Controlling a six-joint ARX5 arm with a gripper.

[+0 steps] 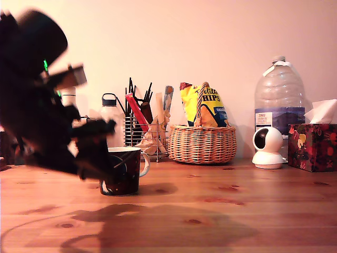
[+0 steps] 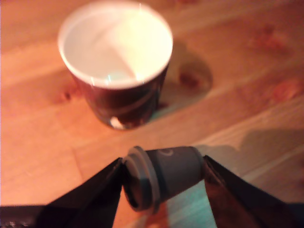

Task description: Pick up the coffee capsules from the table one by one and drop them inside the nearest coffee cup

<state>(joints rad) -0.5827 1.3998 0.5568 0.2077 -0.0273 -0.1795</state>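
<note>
Coffee capsule (image 2: 164,176): I see it lying sideways, pinched between my gripper (image 2: 164,183) jaws, paler rim toward one jaw, held above the table (image 2: 38,142) just short of the coffee cup (image 2: 115,61). The cup stands upright on the wood, its white inside showing nothing in it. In the exterior view my blurred arm (image 1: 37,105) overlaps the cup's left side; a wicker basket (image 1: 202,143) stands behind the cup, to its right.

Low table-level exterior view, wrist view looking down — both share mug (image 1: 124,171).
</note>
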